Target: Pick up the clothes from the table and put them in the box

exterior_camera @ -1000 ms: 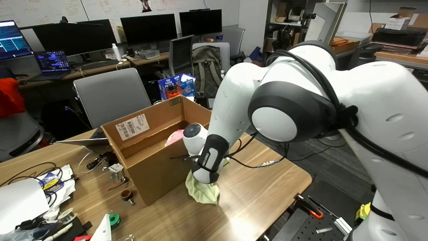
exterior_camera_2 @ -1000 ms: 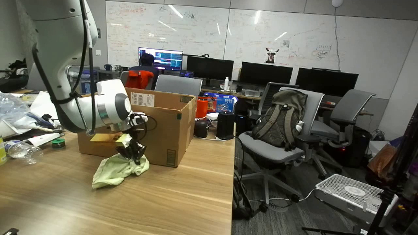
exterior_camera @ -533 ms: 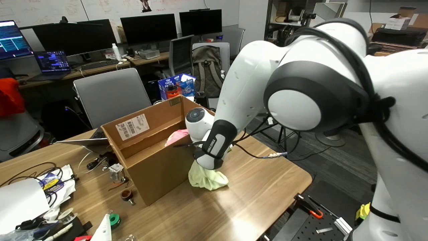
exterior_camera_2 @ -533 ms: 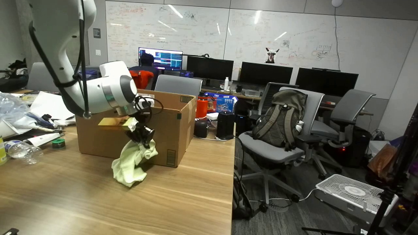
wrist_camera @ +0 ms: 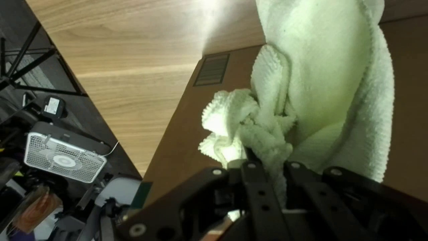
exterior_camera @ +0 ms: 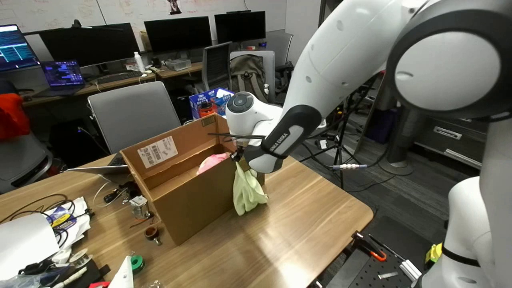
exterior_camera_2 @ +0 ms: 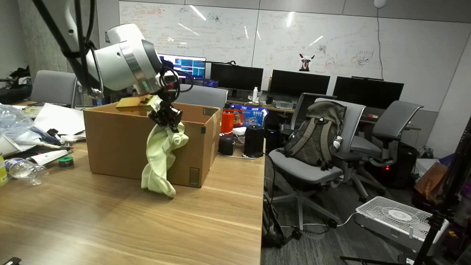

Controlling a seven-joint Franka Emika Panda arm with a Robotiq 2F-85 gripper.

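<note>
A pale green cloth [exterior_camera: 247,188] hangs from my gripper [exterior_camera: 237,155], outside the cardboard box [exterior_camera: 192,208] along its long side. In an exterior view the cloth [exterior_camera_2: 159,162] hangs twisted from the gripper [exterior_camera_2: 171,123], which is about level with the box rim [exterior_camera_2: 121,113]. I cannot tell whether its lower end touches the table. In the wrist view the gripper [wrist_camera: 267,164] is shut on a bunched part of the cloth [wrist_camera: 321,67], with the box wall [wrist_camera: 180,140] behind. A pink cloth [exterior_camera: 211,162] lies inside the open box; the box floor is partly hidden.
Cables, papers and small parts [exterior_camera: 64,216] lie on the table beside the box. An orange bottle [exterior_camera_2: 227,119] and black speakers [exterior_camera_2: 254,141] stand past the box's end. A plastic bottle [exterior_camera_2: 27,170] and green-lidded tape [exterior_camera_2: 66,161] lie at the far left.
My gripper has risen from near the table to about the box rim, carrying the green cloth, which went from lying on the table to hanging. The box and pink cloth stay put.
</note>
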